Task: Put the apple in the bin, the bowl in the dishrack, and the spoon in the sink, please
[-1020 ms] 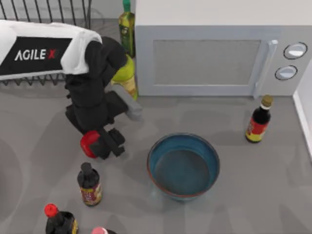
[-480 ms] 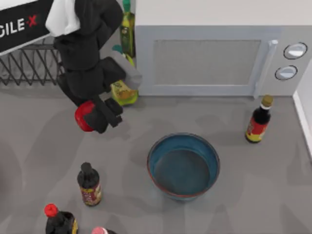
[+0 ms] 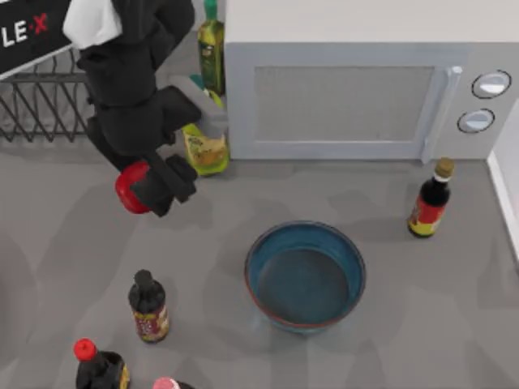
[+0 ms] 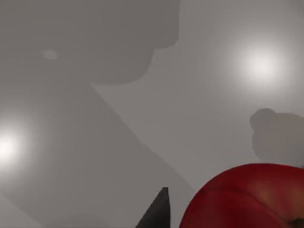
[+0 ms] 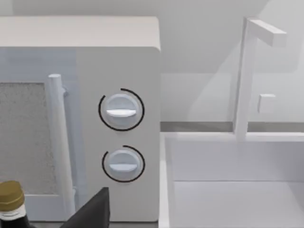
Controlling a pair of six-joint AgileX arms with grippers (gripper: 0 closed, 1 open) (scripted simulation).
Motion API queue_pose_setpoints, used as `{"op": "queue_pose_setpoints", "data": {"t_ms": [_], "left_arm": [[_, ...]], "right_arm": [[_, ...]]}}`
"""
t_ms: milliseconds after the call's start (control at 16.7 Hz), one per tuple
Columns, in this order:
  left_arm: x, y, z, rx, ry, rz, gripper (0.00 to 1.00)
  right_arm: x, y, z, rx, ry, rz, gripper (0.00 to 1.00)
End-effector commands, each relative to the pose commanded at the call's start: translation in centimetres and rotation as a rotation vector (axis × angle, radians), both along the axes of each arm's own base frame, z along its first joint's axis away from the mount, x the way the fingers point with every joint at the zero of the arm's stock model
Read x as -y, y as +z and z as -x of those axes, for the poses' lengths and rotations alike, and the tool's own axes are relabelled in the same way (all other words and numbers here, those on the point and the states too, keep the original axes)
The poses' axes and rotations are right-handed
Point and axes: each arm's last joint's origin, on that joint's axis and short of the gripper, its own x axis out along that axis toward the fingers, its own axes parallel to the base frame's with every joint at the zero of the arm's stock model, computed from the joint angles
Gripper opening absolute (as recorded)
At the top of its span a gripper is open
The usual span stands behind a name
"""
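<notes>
The small glossy red apple (image 3: 127, 193) hangs above the table at the left, with my left gripper (image 3: 150, 188) shut on it. The left wrist view shows the apple (image 4: 247, 199) close up beside one dark fingertip (image 4: 157, 213), with bare grey tabletop below. The teal-blue bowl (image 3: 305, 275) with its reddish-brown rim stands upright and empty near the table's middle. The dark wire dishrack (image 3: 40, 109) is at the back left, partly under my left arm. The white sink (image 5: 237, 190) with its faucet (image 5: 247, 76) lies right of the microwave. The spoon and the bin are out of view.
A white microwave (image 3: 365, 89) fills the back. Bottles stand around: an olive-oil bottle (image 3: 211, 44), a yellow-green bottle (image 3: 203, 146), a dark sauce bottle (image 3: 148, 306), a red-capped bottle (image 3: 97, 365) and a soy bottle (image 3: 430, 203) at the right. My right gripper (image 5: 92, 211) faces the microwave's knobs from a distance.
My left arm has carried the apple away from the front, toward the back left and higher above the table. The bowl and the bottles have stayed put.
</notes>
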Motion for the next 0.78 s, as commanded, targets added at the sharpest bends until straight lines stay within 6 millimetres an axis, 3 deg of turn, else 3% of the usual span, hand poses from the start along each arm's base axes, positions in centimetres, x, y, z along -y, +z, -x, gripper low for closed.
{"op": "queue_pose_setpoints", "data": {"t_ms": [120, 240, 420, 600, 780], "left_arm": [[-1.5, 0.5, -0.1, 0.006, 0.068, -0.037, 0.0], [-4.7, 1.4, -0.2, 0.028, 0.206, -0.099, 0.0], [-11.9, 3.0, -0.4, 0.072, 0.502, -0.198, 0.0], [-18.1, 4.3, 1.0, 0.094, 0.776, -0.297, 0.0], [-20.5, 5.2, 2.7, 0.098, 0.908, -0.366, 0.0]], "right_arm": [[0.0, 0.0, 0.0, 0.0, 0.0, 0.0, 1.0], [0.0, 0.0, 0.0, 0.0, 0.0, 0.0, 1.0], [0.0, 0.0, 0.0, 0.0, 0.0, 0.0, 1.0], [0.0, 0.0, 0.0, 0.0, 0.0, 0.0, 1.0], [0.0, 0.0, 0.0, 0.0, 0.0, 0.0, 1.0]]}}
